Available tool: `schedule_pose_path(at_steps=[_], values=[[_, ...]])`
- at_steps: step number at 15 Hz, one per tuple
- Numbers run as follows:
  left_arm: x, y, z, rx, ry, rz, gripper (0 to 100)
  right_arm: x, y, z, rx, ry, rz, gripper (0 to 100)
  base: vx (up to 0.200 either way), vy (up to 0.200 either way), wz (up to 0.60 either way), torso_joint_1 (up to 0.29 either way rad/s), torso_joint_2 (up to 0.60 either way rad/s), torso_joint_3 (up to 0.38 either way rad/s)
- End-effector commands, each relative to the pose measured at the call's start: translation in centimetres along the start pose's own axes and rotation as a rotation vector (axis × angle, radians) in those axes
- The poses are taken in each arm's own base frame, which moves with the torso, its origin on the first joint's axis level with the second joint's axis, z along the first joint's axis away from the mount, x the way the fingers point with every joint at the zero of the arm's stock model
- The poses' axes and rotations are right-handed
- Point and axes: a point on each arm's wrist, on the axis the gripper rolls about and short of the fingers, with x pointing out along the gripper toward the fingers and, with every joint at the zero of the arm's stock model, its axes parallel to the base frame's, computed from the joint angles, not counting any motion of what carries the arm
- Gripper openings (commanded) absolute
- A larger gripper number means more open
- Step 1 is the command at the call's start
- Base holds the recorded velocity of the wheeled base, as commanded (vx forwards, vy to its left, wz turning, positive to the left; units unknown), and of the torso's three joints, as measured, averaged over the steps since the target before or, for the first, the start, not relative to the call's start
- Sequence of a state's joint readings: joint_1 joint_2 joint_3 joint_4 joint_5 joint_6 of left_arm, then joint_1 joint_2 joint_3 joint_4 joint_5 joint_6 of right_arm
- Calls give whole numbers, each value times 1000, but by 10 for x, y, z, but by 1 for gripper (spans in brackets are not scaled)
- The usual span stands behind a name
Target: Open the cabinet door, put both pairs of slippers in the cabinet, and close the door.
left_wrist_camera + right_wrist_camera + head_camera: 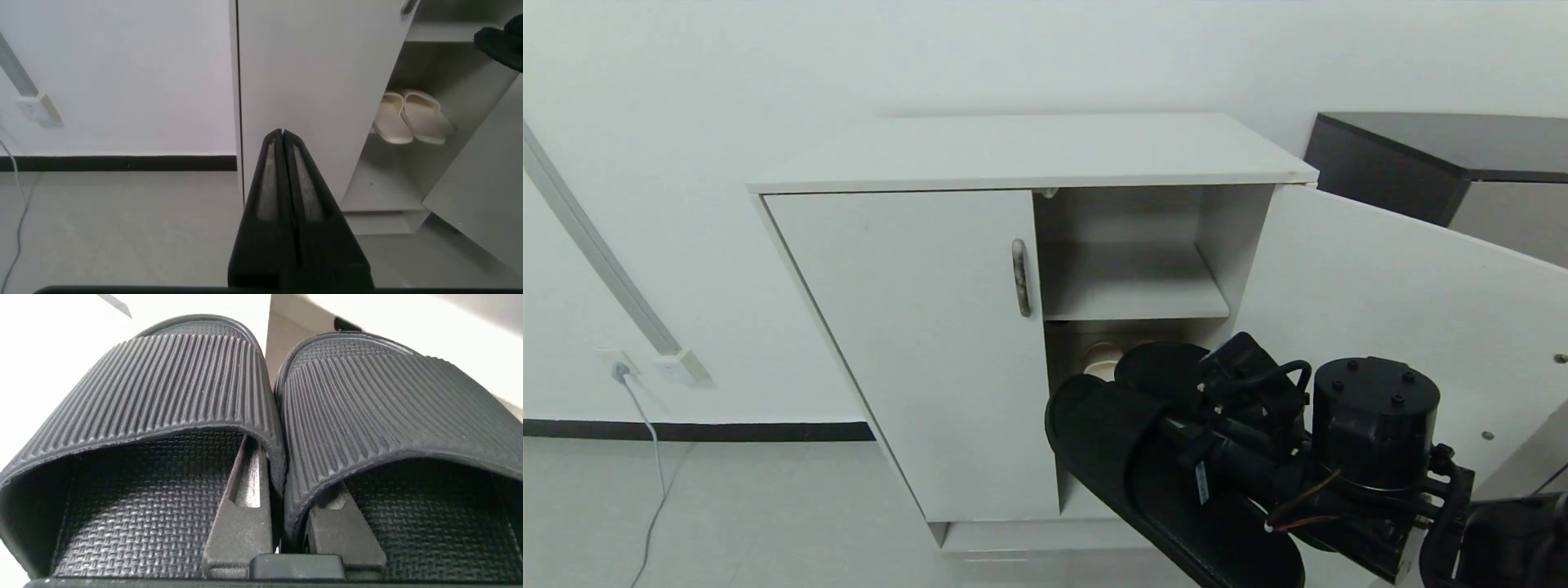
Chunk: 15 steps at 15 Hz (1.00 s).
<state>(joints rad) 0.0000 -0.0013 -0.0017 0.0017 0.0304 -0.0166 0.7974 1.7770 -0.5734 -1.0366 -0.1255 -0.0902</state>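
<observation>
The white cabinet (1029, 151) has its left door (915, 343) closed and its right door (1388, 302) swung open. A pair of beige slippers (413, 117) lies on the lower shelf; one toe of the beige slippers (1103, 359) peeks out in the head view. My right gripper (282, 527) is shut on the pair of black slippers (1143, 457), one finger inside each, pinching their inner walls together. It holds them just in front of the lower opening, toes toward the cabinet. My left gripper (282, 139) is shut and empty, low and off to the left of the cabinet.
A dark cabinet (1445, 163) stands to the right behind the open door. A wall socket with a cable (621, 371) is at the left. The upper shelf (1131, 286) is bare. Grey floor (727, 506) lies open in front.
</observation>
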Motion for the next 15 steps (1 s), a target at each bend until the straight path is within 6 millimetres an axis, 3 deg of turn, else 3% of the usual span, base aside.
schedule_pose_path(at_steps=[1, 8, 15], values=[[0, 0, 0, 0, 1, 2, 0, 0, 0, 0, -2, 2, 0, 0, 0, 0, 0, -100, 461, 354], [0, 0, 0, -2, 1, 0, 0, -1, 1, -2, -4, 9, 5, 0, 0, 0, 0, -39, 422, 378], [0, 0, 0, -2, 1, 2, 0, -1, 1, -1, 0, -3, 6, 0, 0, 0, 0, 1, 51, 48]])
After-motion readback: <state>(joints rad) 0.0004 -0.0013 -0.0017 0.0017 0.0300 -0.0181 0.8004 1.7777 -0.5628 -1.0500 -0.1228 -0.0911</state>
